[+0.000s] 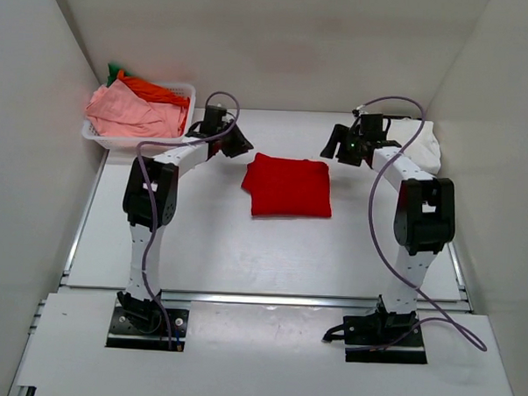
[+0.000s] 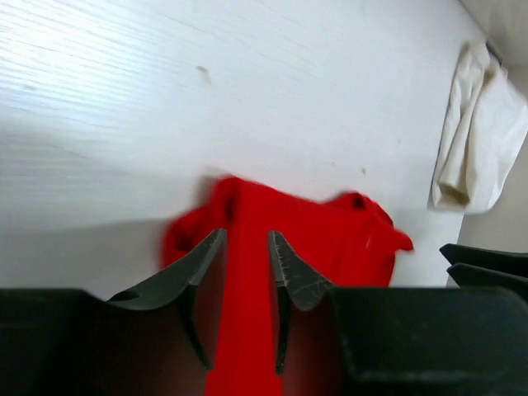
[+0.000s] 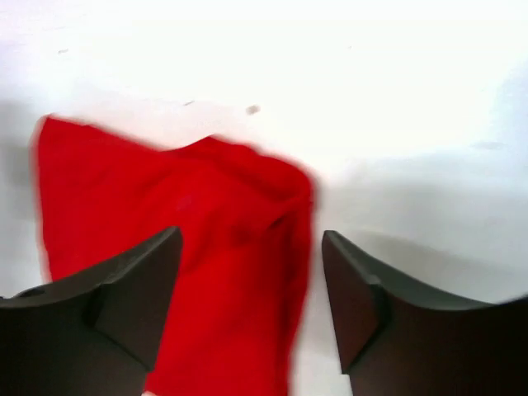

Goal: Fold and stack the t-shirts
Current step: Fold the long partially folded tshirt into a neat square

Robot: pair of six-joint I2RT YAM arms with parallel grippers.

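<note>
The white table [image 1: 201, 239] fills my overhead view, both arms reaching out from its near edge. At its centre lies the red t-shirt [image 1: 288, 186], folded into a neat, roughly square packet and flat on the surface.

In the far left corner sits the white lattice basket [image 1: 135, 141], with a loose heap inside. The pink t-shirt [image 1: 127, 113] is on top, the orange t-shirt [image 1: 159, 93] is behind it, and a scrap of the green t-shirt [image 1: 114, 69] shows at the back. Against the far right wall the cream-white t-shirt [image 1: 428, 144] lies folded, well apart from the red one.

The left gripper [image 1: 238, 146] hangs just beside the red packet's far left corner. The right gripper [image 1: 332, 147] hangs just off its far right corner. From overhead, neither looks to be touching the cloth.

On my left wrist camera the left gripper [image 2: 246, 247] has its jaws only a narrow slot apart. Red cloth [image 2: 330, 231] shows through the gap, lying on the table beyond rather than pinched, and the grooved fingers [image 2: 289, 272] hold nothing. The cream-white t-shirt [image 2: 470, 132] shows at that view's right edge.

On my right wrist camera the right gripper [image 3: 252, 239] is spread wide and empty. Its dark fingers [image 3: 136, 289] frame the blurred right-hand part of the red t-shirt [image 3: 181, 223] lying on the table beyond them.
</note>
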